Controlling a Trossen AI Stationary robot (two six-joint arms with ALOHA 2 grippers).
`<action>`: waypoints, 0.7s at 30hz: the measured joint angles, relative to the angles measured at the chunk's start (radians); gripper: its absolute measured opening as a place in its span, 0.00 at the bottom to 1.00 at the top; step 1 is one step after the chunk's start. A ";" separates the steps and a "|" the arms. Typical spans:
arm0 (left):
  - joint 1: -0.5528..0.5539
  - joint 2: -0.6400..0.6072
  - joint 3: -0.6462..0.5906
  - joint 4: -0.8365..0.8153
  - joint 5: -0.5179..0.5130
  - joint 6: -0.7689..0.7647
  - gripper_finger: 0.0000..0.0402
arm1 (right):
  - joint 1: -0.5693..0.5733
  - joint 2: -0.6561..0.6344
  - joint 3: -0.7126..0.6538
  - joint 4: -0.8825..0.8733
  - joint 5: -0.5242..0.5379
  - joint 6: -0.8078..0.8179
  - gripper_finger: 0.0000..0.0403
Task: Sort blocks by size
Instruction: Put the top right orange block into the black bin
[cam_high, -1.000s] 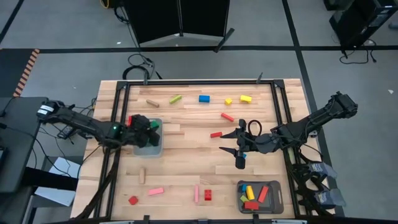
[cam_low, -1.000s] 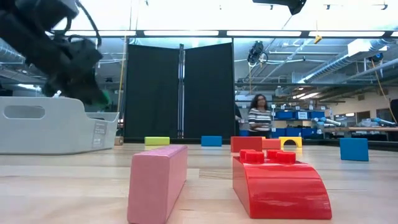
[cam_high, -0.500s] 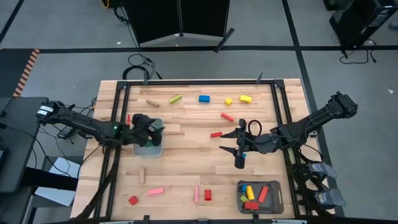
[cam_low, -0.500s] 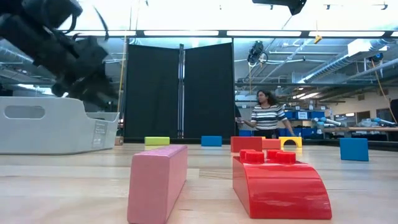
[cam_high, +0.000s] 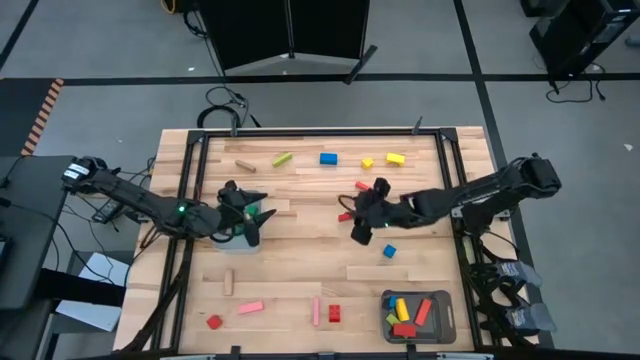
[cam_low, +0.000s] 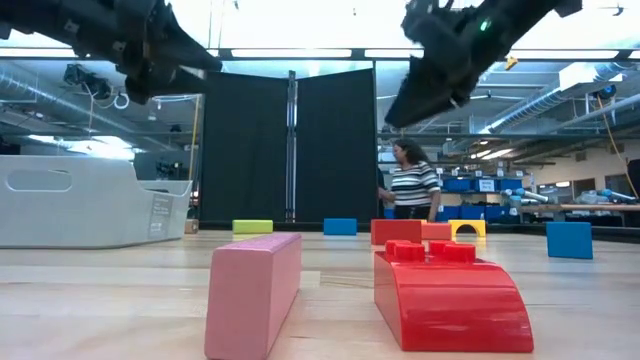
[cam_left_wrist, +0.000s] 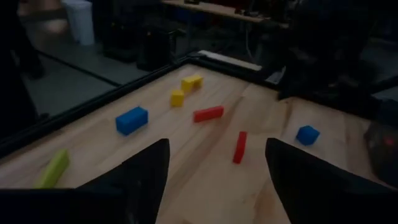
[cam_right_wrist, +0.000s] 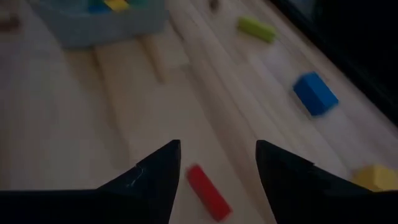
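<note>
Left arm reaches in from 9 o'clock edge; left gripper high over grey tray, jaws spread, empty. Right arm extends from 3 o'clock; right gripper at table centre, tilted down, jaws spread over small red bar, not touching. Blocks: painted wooden cubes and bars, scattered; blue cube at 4 o'clock of right gripper; several in dark tray at 5 o'clock.

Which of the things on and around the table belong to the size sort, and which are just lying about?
Job:
- loose blocks, such as the blue block, red bar and small blue cube
- left tray, right tray
- left pincer, open over its tray
- right pincer, open above the red bar

Lying about:
- black screen
- person
- floor cables
</note>
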 joint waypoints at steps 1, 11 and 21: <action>-0.004 -0.008 0.000 -0.006 0.003 0.003 0.67 | -0.025 0.000 0.000 -0.017 -0.017 0.006 0.55; -0.024 -0.062 0.000 -0.042 0.018 0.025 0.63 | -0.335 0.020 0.000 -0.228 -0.187 0.049 0.63; -0.025 -0.064 0.000 -0.063 0.018 0.021 0.63 | -0.452 0.178 0.000 -0.240 -0.286 -0.077 0.66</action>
